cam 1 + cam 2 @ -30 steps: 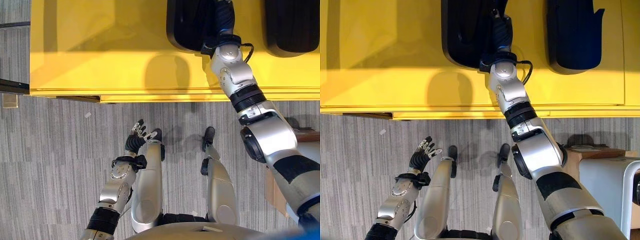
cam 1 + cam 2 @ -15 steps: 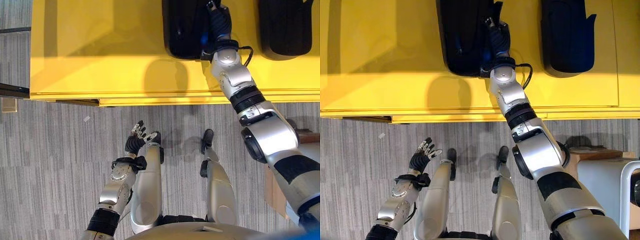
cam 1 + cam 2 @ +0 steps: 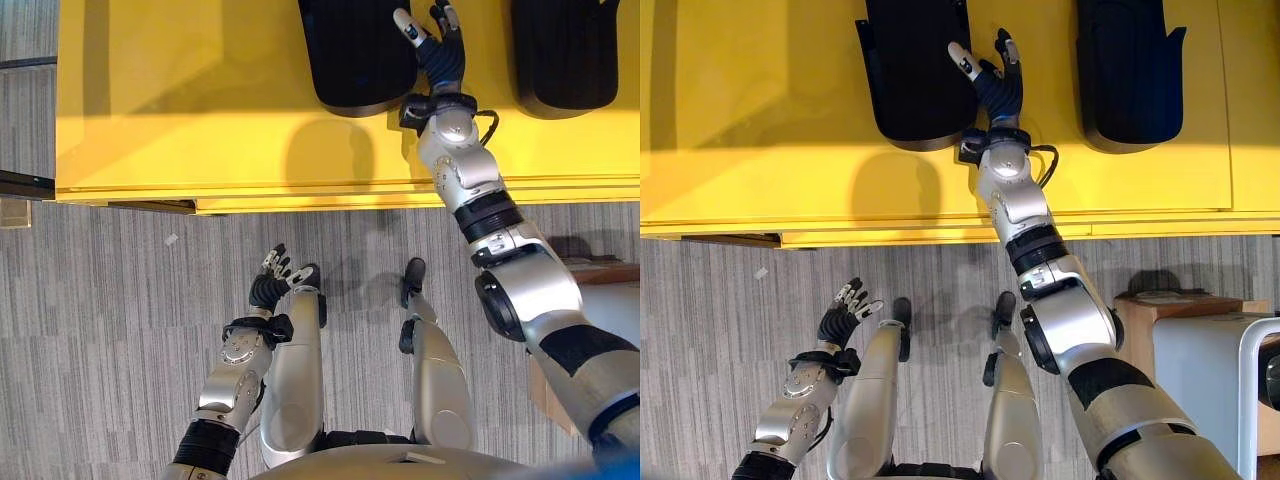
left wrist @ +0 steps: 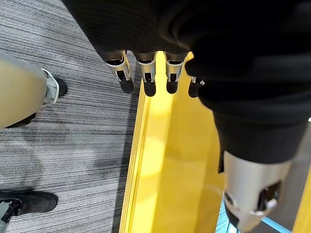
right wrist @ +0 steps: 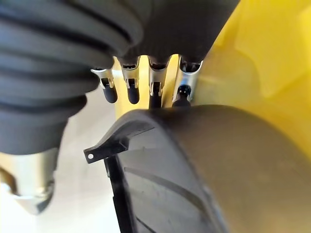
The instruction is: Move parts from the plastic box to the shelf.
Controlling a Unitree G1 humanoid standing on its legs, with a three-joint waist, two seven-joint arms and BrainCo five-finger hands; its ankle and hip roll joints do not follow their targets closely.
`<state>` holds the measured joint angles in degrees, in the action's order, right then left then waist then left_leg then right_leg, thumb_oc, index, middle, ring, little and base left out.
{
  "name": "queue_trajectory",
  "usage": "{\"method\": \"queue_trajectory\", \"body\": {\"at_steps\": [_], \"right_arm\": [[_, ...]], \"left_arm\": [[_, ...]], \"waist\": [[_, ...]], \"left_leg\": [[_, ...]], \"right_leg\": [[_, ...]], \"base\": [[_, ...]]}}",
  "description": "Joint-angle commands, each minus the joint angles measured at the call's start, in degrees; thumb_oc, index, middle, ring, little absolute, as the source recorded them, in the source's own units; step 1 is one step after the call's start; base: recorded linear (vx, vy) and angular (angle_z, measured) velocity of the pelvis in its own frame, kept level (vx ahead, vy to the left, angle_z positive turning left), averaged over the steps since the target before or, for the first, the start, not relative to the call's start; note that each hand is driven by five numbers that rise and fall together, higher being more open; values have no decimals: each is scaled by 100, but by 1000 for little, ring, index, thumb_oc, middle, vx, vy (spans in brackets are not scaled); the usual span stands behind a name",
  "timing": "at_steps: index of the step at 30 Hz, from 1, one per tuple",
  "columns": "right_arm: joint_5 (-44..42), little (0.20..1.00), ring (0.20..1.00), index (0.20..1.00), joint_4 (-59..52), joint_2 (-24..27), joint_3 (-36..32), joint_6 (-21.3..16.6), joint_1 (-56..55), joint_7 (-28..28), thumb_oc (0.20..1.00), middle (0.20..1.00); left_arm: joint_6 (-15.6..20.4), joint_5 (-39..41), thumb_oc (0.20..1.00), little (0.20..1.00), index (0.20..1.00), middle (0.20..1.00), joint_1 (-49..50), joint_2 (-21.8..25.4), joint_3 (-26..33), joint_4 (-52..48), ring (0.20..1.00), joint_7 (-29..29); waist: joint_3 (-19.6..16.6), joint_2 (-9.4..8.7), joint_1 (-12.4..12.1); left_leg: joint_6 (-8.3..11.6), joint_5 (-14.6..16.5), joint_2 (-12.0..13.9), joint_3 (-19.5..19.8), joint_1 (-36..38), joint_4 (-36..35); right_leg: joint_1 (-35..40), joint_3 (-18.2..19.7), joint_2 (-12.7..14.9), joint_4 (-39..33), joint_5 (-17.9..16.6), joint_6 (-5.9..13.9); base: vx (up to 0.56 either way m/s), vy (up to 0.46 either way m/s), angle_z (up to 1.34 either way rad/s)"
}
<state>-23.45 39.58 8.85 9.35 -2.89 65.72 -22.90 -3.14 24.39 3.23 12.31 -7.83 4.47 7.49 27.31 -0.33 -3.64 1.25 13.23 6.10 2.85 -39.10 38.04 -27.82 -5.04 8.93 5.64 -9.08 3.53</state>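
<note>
Right hand open beside black part

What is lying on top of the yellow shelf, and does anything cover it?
Two black parts lie on the yellow shelf: the left black part and the right black part. The right hand is between them, fingers spread and holding nothing. Their far ends are out of view.

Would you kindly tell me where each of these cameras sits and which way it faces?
Left eye view: on the head, looking down at the yellow shelf, two black parts and both arms.
Right eye view: beside it, same scene; right hand open between the parts.
Left wrist view: along the open left hand to floor and shelf edge.
Right wrist view: along its fingers over a black part.
All four share the shelf.
</note>
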Motion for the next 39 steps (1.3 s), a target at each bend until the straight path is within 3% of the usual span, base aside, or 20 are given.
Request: {"method": "queue_trajectory", "body": {"at_steps": [1,13,39], "right_arm": [[-91,1000,1000,1000,-27,85,-78,85,-270,-15,1000,1000],[100,1000,1000,1000,-461,-228,-119,158,-1006,230,1000,1000],[368,1000,1000,1000,-828,-685,489,282,-1178,713,1000,1000]], "left_arm": [[156,120,1000,1000,1000,1000,171,-121,128,-415,1000,16],[104,63,1000,1000,1000,1000,215,-117,143,-372,1000,8],[134,24,1000,1000,1000,1000,258,-143,312,-317,1000,56]], "waist": [[249,346,-149],[249,315,-78],[249,317,-153]], "left_leg": [[641,-1600,541,-81,498,-1563],[637,-1614,542,-71,448,-1558],[628,-1636,566,-66,332,-1413]], "right_leg": [[266,-5,-19,782,-89,-97],[198,-1,-59,813,-103,-82],[112,-16,-73,891,-146,-89]], "base": [[0,0,0],[0,-1,0],[3,0,0]]}}
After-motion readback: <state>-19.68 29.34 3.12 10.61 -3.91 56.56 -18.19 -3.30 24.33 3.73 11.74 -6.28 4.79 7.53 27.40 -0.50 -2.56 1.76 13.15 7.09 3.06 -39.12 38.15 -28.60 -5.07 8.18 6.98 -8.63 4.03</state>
